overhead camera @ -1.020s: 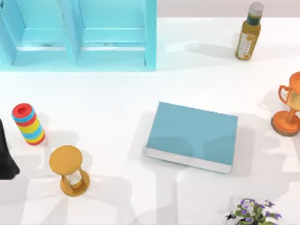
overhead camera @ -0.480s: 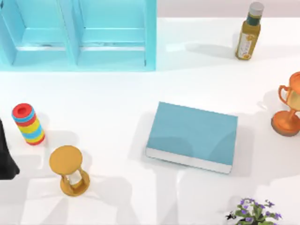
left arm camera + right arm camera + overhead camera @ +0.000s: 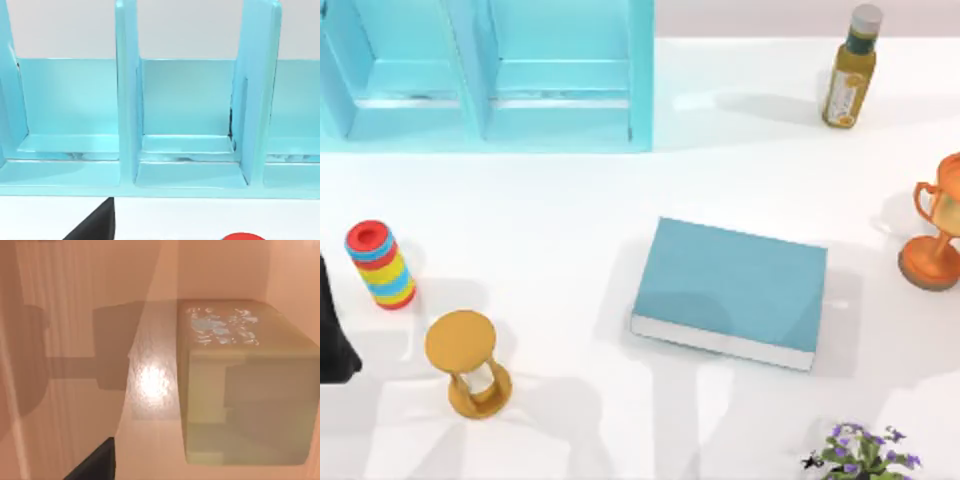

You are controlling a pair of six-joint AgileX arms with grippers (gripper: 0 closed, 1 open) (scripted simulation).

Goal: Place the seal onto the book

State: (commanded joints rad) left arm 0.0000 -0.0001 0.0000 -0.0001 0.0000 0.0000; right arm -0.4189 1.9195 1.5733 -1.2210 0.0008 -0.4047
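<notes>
the cyan shelf unit (image 3: pixel 485 75) stands along the desk's (image 3: pixel 570 210) far left edge. the book (image 3: pixel 730 290) lies flat right of centre, long axis across the desk, slightly skewed, white page edges toward the near edge. the bottle's (image 3: pixel 850 70) label is unreadable. the state of either pincer cannot be told.

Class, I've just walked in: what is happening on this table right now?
Nothing is being handled on the table. The flat teal-blue book with white page edges lies near the middle with its cover bare; no stamp sits on it yet. A dark part of the left arm rests at the table's left edge, beside the striped ring stack and orange-brown hourglass.
</notes>
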